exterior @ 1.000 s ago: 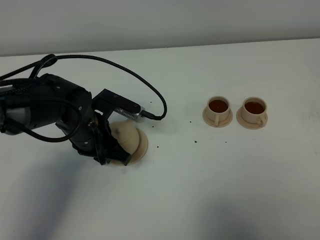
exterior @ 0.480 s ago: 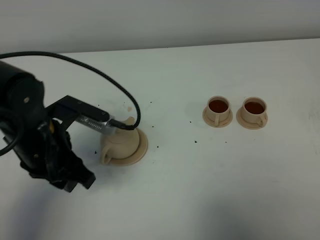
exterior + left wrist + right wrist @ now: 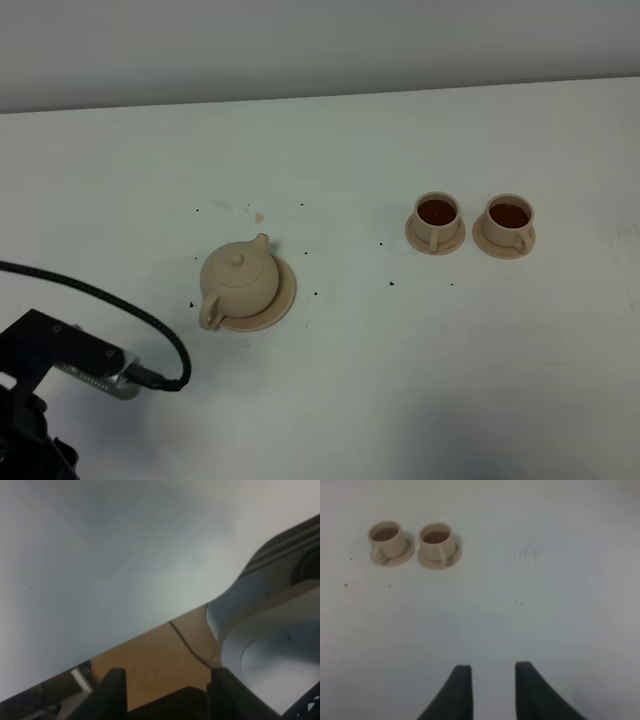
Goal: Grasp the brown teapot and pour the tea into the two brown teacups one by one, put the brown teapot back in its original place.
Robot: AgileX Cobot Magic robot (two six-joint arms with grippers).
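Observation:
The brown teapot (image 3: pixel 238 282) stands upright on its flat round saucer, the original place (image 3: pixel 283 296), left of the table's middle, with nothing gripping it. The two brown teacups (image 3: pixel 437 215) (image 3: pixel 508 218) sit side by side on small saucers at the right, both holding dark tea. They also show in the right wrist view, one teacup (image 3: pixel 386 539) beside the other teacup (image 3: pixel 436 542). My left gripper (image 3: pixel 167 672) is open and empty, looking past the table edge. Only that arm's wrist housing (image 3: pixel 60 355) shows at the front left corner. My right gripper (image 3: pixel 492 666) is open and empty, well short of the cups.
Small dark specks (image 3: pixel 316 294) dot the white table around the teapot and toward the cups. A black cable (image 3: pixel 150 330) loops from the left arm. Beyond the table edge, the left wrist view shows brown floor (image 3: pixel 160 655) and a white curved body (image 3: pixel 270 645).
My left arm has let go of the teapot and drawn back to the front left corner, opening fully. The teapot stays on its saucer. Cups unmoved.

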